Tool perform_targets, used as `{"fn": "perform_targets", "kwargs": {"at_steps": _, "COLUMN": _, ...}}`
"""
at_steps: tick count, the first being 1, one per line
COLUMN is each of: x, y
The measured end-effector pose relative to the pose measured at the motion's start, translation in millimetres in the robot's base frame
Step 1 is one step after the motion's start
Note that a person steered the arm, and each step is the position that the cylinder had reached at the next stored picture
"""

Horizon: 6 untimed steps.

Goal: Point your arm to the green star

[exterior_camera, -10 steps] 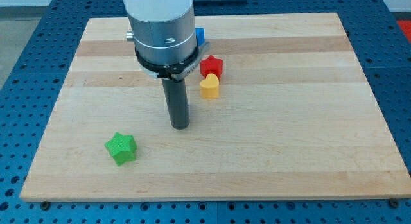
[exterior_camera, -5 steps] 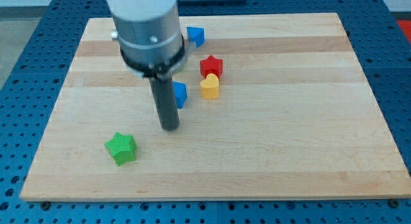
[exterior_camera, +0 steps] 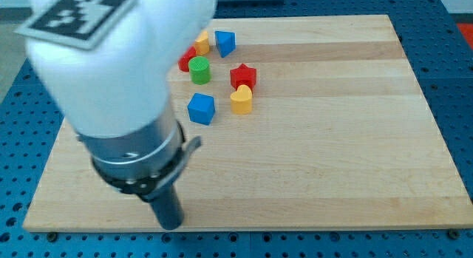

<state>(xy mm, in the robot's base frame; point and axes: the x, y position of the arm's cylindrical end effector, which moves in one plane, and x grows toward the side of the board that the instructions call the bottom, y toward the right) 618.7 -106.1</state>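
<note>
The green star does not show; the arm's wide body [exterior_camera: 126, 103] covers the lower left of the wooden board [exterior_camera: 332, 147], where it lay in the earlier frames. My tip [exterior_camera: 171, 225] touches down near the board's bottom edge, left of centre. It is far below the cluster of other blocks.
A blue cube [exterior_camera: 201, 109], a yellow heart [exterior_camera: 241, 100] and a red star [exterior_camera: 242, 75] lie above centre. Further up are a green cylinder [exterior_camera: 199, 69], a red block [exterior_camera: 185, 61] partly behind the arm, a yellow block [exterior_camera: 202, 43] and a blue block [exterior_camera: 225, 42].
The arm has swept from the board's upper middle down and to the left. It now covers the green star's spot and has uncovered the blocks at the top.
</note>
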Motion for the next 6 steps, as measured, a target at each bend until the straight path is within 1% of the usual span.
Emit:
{"fn": "perform_targets", "kwargs": {"at_steps": 1, "x": 0.0, "y": 0.0}}
{"fn": "perform_targets", "kwargs": {"at_steps": 2, "x": -4.0, "y": -56.5}}
{"fn": "perform_targets", "kwargs": {"at_steps": 3, "x": -13.7, "y": -74.8}}
{"fn": "perform_targets", "kwargs": {"at_steps": 4, "x": -13.7, "y": -74.0}}
{"fn": "perform_targets", "kwargs": {"at_steps": 5, "x": -31.1, "y": -69.7}}
{"fn": "perform_targets", "kwargs": {"at_steps": 6, "x": -34.0, "y": -69.7}}
